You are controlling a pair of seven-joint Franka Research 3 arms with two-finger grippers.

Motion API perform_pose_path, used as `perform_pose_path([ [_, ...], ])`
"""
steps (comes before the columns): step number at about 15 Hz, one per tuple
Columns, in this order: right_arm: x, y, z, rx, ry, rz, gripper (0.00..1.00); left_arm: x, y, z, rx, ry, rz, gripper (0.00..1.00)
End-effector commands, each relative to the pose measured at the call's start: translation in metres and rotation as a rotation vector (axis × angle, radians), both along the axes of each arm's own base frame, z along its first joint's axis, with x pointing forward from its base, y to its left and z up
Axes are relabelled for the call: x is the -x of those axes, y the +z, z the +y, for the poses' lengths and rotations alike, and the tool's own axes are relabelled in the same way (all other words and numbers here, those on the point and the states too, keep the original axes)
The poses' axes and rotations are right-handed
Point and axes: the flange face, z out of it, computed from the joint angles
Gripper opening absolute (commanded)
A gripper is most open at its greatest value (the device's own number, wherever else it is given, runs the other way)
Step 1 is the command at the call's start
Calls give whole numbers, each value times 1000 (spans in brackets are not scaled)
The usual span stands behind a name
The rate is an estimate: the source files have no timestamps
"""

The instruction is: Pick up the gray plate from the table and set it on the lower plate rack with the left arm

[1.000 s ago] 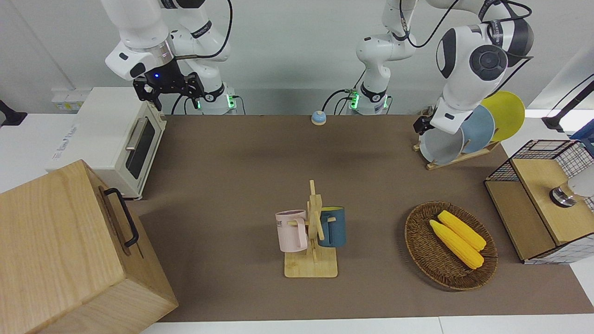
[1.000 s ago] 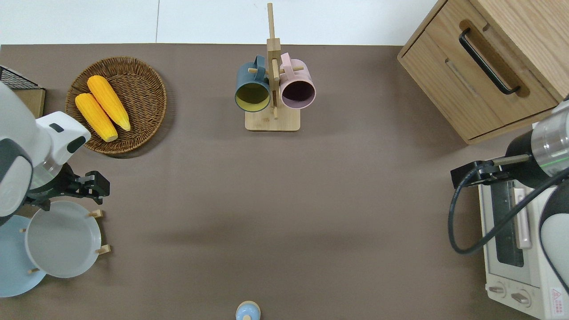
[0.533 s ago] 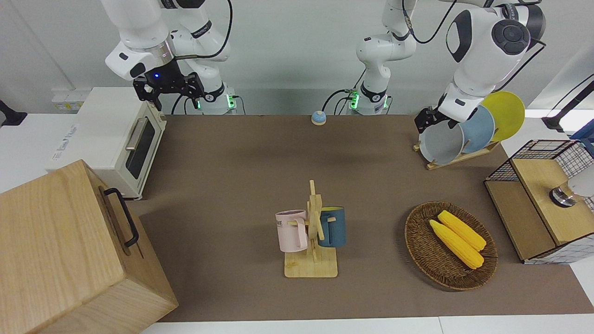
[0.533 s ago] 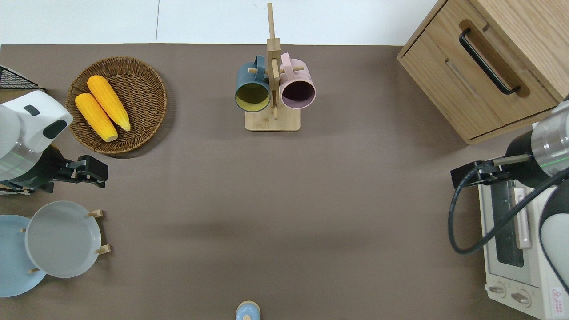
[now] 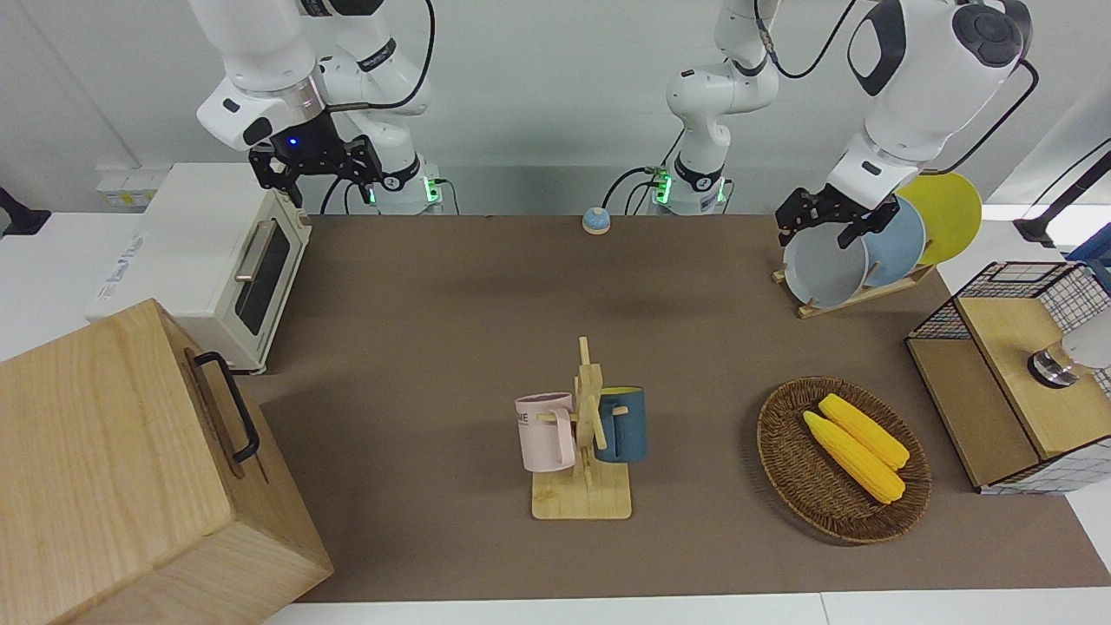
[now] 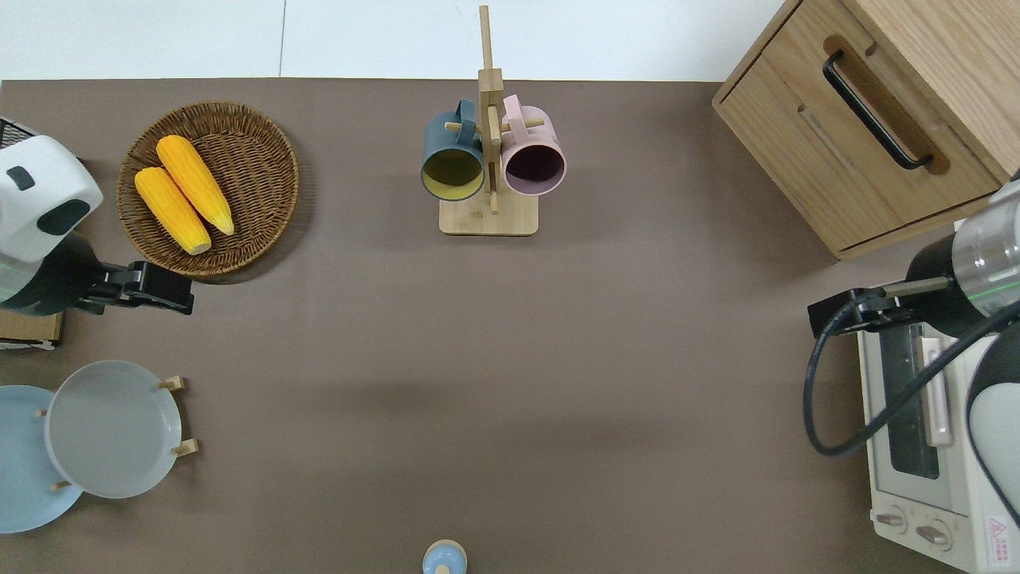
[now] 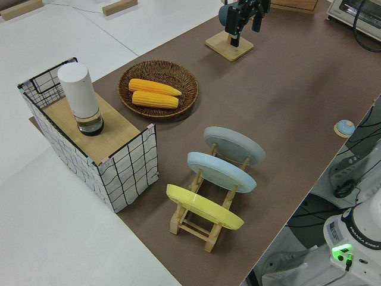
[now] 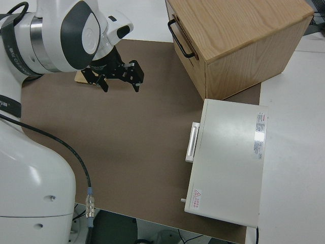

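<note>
Left gripper had lifted off the gray plate, fingers spread, empty | plate stood in the lower plate rack beside the light blue plate | retreat up and sideways, toward the corn basket's side, clear of rims | right arm parked.

We see a robotics lab staged as a kitchen. Two white robot arms are bolted at the edge of a worktop covered with a brown mat, against bare white walls. Kitchen props sit on it: a toaster oven, a mug stand, a plate rack and a basket of corn.
</note>
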Motion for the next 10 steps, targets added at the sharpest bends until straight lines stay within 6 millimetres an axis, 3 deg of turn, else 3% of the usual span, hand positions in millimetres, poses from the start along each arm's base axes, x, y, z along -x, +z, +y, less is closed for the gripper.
perform_pose_path([
  [1,2,4,-2,9,-15,0,983,-6,15,6,29,-50,-43,995],
  [10,2,3,-2,8,-15,2,983,-6,23,3,7,-76,-60,995],
])
